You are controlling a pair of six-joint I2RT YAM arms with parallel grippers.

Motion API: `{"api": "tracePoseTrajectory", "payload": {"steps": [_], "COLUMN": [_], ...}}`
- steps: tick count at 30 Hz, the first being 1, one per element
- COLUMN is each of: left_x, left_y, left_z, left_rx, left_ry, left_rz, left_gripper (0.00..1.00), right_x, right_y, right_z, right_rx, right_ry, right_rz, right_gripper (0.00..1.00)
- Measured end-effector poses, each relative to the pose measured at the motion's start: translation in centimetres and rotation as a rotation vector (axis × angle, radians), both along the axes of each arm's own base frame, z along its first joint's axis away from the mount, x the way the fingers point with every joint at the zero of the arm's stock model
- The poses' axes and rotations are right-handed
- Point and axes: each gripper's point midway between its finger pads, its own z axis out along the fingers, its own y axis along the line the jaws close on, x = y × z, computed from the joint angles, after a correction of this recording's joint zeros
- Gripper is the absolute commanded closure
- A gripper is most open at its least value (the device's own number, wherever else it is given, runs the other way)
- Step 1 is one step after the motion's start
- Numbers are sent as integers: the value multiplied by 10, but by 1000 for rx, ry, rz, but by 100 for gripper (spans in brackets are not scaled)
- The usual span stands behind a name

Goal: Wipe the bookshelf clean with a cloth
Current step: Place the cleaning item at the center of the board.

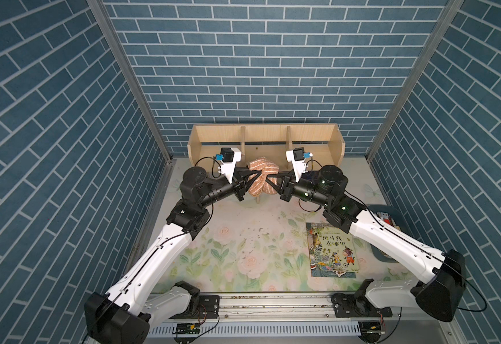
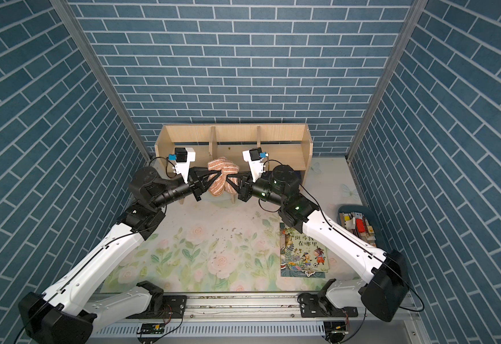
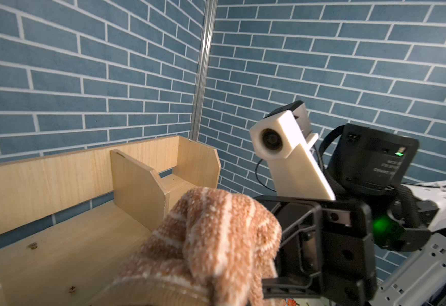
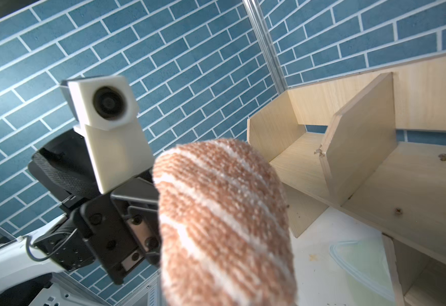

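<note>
Pale wood makes up the bookshelf, one unit at the back of the counter. It has three upper compartments split by two dividers.

In both top views, one striped cloth hangs bunched in the air just in front of the bookshelf's middle compartment. I judge it is lifted there so it can be set down on the counter. Two tools meet at it. The left tool and the right tool reach in from opposite sides, and both touch the cloth, which looks like a handover or a regrip. One picture book lies flat on the counter, well in front of the bookshelf. One bin stands near the bookshelf's right end. Dark crumbs are scattered on the counter in front of the bookshelf.

In the left wrist view, the cloth fills the foreground just before the bookshelf. The right tool has its jaws drawn narrow, pinching a fold of the cloth.

In the right wrist view, the cloth drapes close to the lens with the left tool behind it. That tool's finger ends are hidden by the cloth, so I cannot tell whether it grips or merely touches. The bookshelf boards lie bare beside the cloth, apart from it, so the wiping looks already done.
</note>
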Motion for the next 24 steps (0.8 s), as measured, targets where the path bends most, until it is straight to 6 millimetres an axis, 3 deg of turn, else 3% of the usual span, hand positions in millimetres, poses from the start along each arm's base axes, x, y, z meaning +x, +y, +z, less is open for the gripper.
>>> {"api": "tracePoseTrajectory", "payload": {"steps": [2, 3, 4, 7, 10, 14, 15, 18, 20, 21, 24], "left_x": [8, 13, 17, 27, 30, 25, 23, 14, 10, 9, 8], "left_y": [5, 10, 16, 45, 82, 128, 139, 159, 169, 173, 190], "left_z": [-5, -7, -9, -13, -24, -71, -86, -121, -135, -139, -143], "left_rx": [13, 21, 28, 49, 80, 125, 139, 174, 185, 183, 171], "left_ry": [17, 24, 31, 49, 64, 133, 154, 200, 223, 232, 244], "left_rz": [59, 104, 151, 340, 544, 776, 824, 913, 960, 984, 1082], "left_gripper": [57, 27, 4, 0, 1, 0, 0, 1, 0, 1, 0], "right_x": [0, 0, 0, -2, 2, 9, 12, 24, 31, 34, 37], "right_y": [-9, -13, -20, -37, -46, -52, -53, -55, -59, -61, -72], "right_z": [-2, -4, -8, -39, -100, -195, -217, -270, -297, -305, -312], "right_rx": [2, 0, -3, -53, -185, -431, -493, -638, -719, -746, -792], "right_ry": [1, 2, 6, 47, 118, 228, 253, 293, 315, 322, 318], "right_rz": [-39, -59, -85, -155, -241, -350, -373, -421, -451, -466, -502], "right_gripper": [100, 100, 100, 100, 100, 97, 91, 51, 15, 2, 0]}}
